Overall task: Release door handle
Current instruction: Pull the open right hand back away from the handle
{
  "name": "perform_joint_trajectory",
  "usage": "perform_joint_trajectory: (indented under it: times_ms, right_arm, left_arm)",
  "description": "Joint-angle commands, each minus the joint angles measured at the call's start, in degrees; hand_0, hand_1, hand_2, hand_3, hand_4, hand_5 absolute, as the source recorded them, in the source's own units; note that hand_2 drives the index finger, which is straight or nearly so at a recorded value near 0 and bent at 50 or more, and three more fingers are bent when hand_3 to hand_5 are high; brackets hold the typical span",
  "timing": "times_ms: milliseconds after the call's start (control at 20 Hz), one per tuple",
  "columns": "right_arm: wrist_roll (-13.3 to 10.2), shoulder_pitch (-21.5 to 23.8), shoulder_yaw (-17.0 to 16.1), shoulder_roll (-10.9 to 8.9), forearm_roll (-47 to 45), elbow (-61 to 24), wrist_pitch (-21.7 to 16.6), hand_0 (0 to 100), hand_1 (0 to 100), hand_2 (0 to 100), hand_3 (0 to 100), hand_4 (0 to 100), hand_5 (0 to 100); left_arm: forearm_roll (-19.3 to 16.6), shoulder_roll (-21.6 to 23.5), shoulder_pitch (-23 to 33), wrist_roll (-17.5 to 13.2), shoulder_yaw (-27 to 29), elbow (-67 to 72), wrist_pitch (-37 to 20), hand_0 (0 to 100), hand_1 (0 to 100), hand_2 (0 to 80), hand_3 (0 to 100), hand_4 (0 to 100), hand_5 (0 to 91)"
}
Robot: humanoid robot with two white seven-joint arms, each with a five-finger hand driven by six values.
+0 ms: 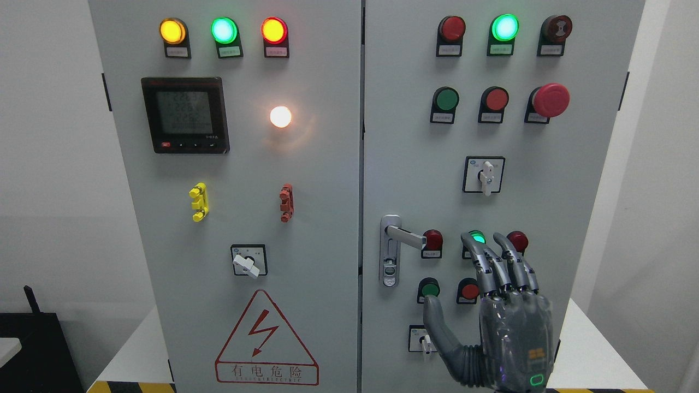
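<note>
The silver door handle point(403, 236) sits on the right door of the grey electrical cabinet point(327, 218), its lever pointing right from a vertical plate with a lock. My right hand point(505, 305) is raised in front of the right door, to the right of and below the handle. Its fingers are extended upward and the thumb is spread left. It holds nothing and is apart from the handle. The left arm is out of view.
The right door carries indicator lamps, push buttons, a red emergency stop point(550, 100) and rotary switches point(485, 174). The left door has a meter point(184, 114), lamps and a warning triangle point(266, 341). The cabinet stands on a white surface point(595, 355).
</note>
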Motion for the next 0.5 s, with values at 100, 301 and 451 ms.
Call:
perform_joint_trajectory:
  times_ms: [100,301,451]
  right_arm:
    - [0.20,0.65,-1.08,0.09,-1.03,-1.19,-0.47,40,21,4,3,0,0]
    - [1.96,0.65,-1.08,0.09,-1.03,-1.28,-0.47,39,24,8,7,0,0]
    - [1.96,1.09,-0.99,0.18,-1.03,-1.28,-0.47,39,24,9,8,0,0]
  left_arm:
    - [0.01,0.08,0.00,-0.01,-0.70,-0.88,-0.02,12,39,0.0,0,0,0.0]
    - [0.01,0.00,0.00,-0.01,-0.70,-0.88,-0.02,12,39,0.0,0,0,0.0]
    - [0.01,0.00,0.00,-0.01,-0.70,-0.88,-0.02,12,39,0.0,0,0,0.0]
